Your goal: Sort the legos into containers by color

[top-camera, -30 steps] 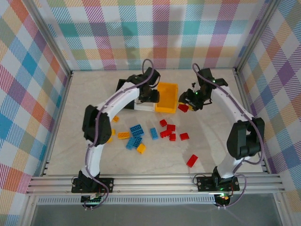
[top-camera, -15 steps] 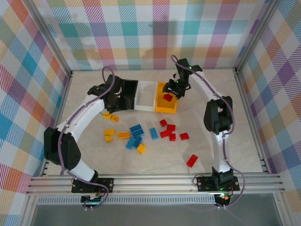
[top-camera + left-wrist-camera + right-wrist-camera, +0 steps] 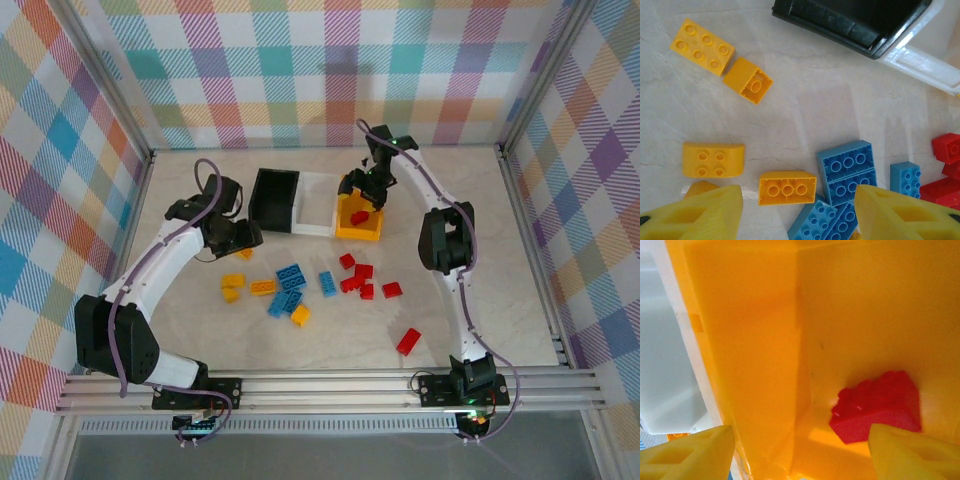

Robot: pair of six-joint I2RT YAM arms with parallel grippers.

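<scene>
The left gripper [image 3: 799, 212] has its two yellow plastic fingers [image 3: 695, 212] spread apart with nothing between them. Just ahead of the gap, a small yellow-orange studded plastic brick with three studs in a row [image 3: 787, 188] lies flat on the pale table [image 3: 805, 100]. Its long axis runs left to right, along the line from one finger to the other, so closing would probably catch its short ends. A quarter turn of the wrist looks like the better approach. A rounded yellow brick [image 3: 712, 159] sits just to its left, and blue studded bricks [image 3: 847, 172] crowd close on its right. The black rectangular plastic bin [image 3: 273, 198] stands farther off to the right, touching the white bin [image 3: 312, 228]. The right gripper [image 3: 800, 455] is also spread and empty, hanging inside the yellow-orange rectangular plastic bin [image 3: 755, 340]. A red studded brick [image 3: 875, 407] rests free on the bin floor, ahead of the right-hand finger. Most of the remaining red bricks [image 3: 358, 277] are clustered at the table's middle, well apart from that gripper. The left arm is plainly nearer the loose yellow and blue pieces.
</scene>
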